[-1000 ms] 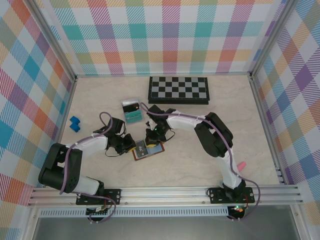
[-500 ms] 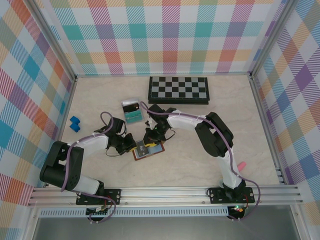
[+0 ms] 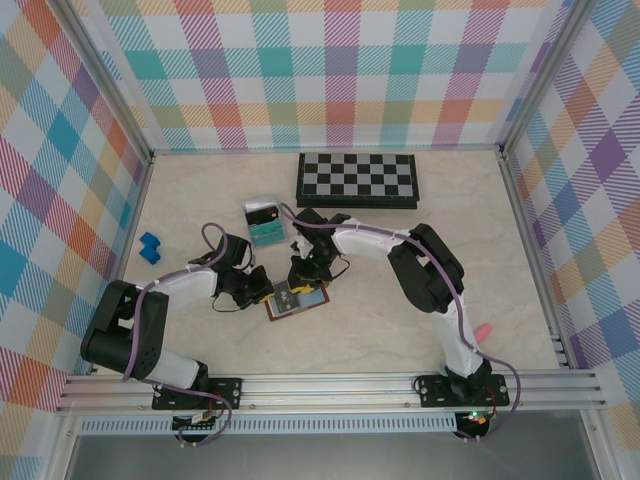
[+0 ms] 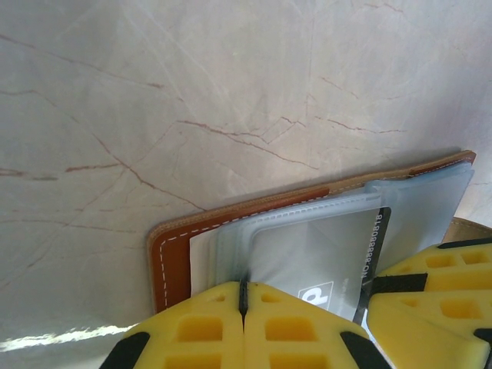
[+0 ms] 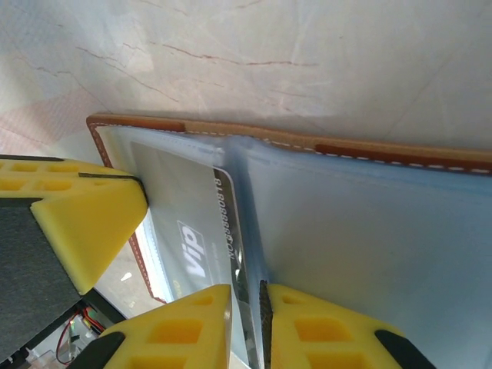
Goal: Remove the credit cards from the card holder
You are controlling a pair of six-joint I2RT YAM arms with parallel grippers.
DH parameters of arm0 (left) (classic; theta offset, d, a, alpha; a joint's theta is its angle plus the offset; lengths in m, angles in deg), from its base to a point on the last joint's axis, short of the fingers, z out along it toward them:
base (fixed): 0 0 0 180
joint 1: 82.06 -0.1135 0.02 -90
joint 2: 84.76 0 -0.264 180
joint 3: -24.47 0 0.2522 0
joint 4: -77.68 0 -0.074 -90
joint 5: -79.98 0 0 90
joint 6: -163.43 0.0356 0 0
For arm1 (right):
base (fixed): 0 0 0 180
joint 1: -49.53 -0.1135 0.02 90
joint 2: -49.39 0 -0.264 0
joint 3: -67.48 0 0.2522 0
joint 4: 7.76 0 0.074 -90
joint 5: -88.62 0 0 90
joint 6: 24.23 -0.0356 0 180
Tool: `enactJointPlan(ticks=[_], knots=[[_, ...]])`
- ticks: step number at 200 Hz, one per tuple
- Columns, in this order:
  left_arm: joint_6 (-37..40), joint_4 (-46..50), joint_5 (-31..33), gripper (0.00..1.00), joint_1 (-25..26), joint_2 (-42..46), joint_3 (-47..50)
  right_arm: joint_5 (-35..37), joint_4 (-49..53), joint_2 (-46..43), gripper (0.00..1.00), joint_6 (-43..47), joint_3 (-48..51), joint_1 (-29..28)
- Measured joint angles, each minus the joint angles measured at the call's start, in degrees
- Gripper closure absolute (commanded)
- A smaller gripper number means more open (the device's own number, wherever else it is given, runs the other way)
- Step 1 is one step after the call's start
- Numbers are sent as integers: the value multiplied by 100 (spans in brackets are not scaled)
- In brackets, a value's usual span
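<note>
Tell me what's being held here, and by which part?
The right end effector is not pinching the grey plastic VIP card by its numbered edge.

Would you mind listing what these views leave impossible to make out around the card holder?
Top external: the left gripper and right gripper cover part of the card holder; its card count is hidden.
Left wrist: the grey card's near end lies behind the left gripper's fingers.
Right wrist: the fingers hide part of the card and sleeve.
Top external: the pink object is too small to identify.
</note>
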State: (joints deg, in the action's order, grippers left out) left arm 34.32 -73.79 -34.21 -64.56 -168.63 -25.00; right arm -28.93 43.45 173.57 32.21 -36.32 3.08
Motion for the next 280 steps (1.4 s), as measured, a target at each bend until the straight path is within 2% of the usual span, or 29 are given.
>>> enactJointPlan(ticks=[80, 167, 208, 280], knots=[[0, -7, -26, 100, 0, -22, -7, -48, 127, 111, 83, 153, -179, 0], [-2, -15, -42, 100, 0, -42, -13, -190, 273, 254, 98, 398, -321, 37], [-76, 11, 7, 85, 0, -28, -13, -175, 236, 232, 100, 411, -286, 39], [-131, 595, 192, 86, 4, 162, -149, 118, 195, -262, 100, 450, 50, 74]])
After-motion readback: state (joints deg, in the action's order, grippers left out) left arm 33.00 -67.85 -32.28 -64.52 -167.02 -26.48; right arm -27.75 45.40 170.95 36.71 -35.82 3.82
